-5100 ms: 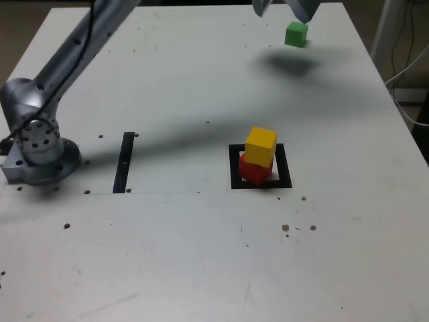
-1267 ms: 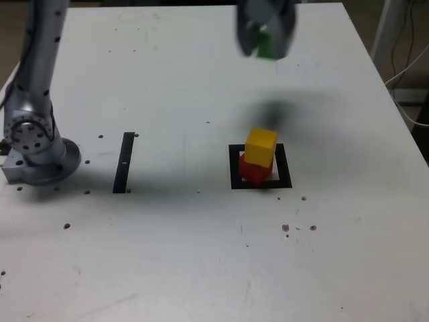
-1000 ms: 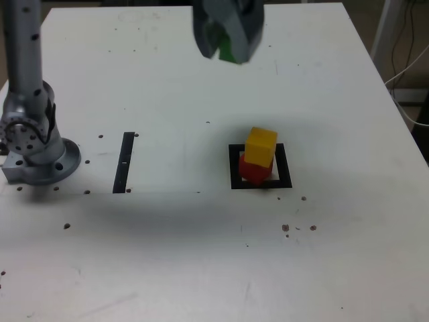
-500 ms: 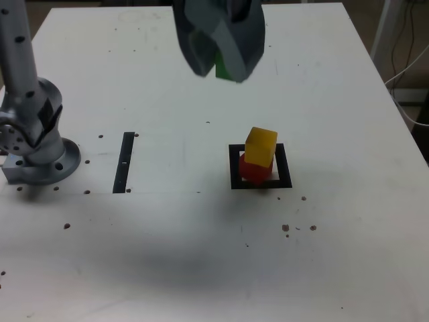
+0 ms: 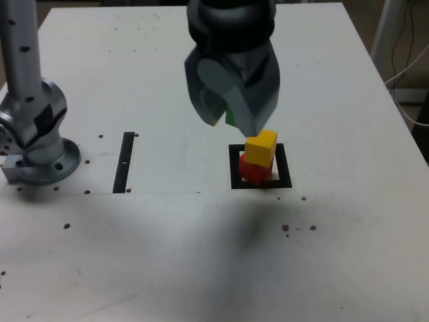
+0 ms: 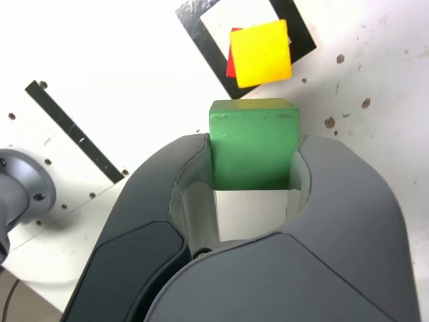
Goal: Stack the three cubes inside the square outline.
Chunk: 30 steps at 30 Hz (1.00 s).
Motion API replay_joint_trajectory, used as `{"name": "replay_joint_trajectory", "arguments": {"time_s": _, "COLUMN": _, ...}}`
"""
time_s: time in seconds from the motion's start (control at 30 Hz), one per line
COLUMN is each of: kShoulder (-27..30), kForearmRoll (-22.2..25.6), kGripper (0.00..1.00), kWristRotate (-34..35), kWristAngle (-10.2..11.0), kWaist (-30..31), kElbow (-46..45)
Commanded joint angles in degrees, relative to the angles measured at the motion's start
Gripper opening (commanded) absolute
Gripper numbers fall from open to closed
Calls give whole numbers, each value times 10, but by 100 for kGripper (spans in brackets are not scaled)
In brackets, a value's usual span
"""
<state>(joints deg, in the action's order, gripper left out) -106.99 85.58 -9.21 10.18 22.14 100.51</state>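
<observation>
The hand (image 5: pixel 232 114), clamped on the green cube (image 6: pixel 253 143), hovers beside the stacked yellow (image 5: pixel 261 147) and red (image 5: pixel 254 172) cubes: three cubes.

A: Non-task items, please.

B: White table (image 5: pixel 348 255), top scuffed, with small dark specks scattered over it; a cluster of specks sits near the exterior view's lower right.

A: Any markings?

B: One straight black strip (image 5: pixel 124 162), flat on the table, toward the exterior view's left. The wrist view shows it too, as a narrow diagonal bar with tiny pale nicks.

A: Off the table?

B: Cables (image 5: pixel 409 60) hang past the edge on the exterior view's right, beside a pale upright post (image 5: pixel 383 27). Floor there is dark; detail unclear.
</observation>
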Motion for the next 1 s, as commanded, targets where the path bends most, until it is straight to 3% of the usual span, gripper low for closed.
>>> {"name": "replay_joint_trajectory", "arguments": {"time_s": 0.0, "kShoulder": -9, "kForearmRoll": -8, "kGripper": 3, "kWristRotate": 1, "kWristAngle": 4, "kWaist": 1, "kElbow": -2}}
{"name": "replay_joint_trajectory", "arguments": {"time_s": 0.57, "kShoulder": -49, "kForearmRoll": -64, "kGripper": 3, "kWristRotate": 1, "kWristAngle": 15, "kWaist": -6, "kElbow": -34}}
{"name": "replay_joint_trajectory", "arguments": {"time_s": 0.97, "kShoulder": -22, "kForearmRoll": -80, "kGripper": 3, "kWristRotate": -36, "kWristAngle": 18, "kWaist": -80, "kElbow": -58}}
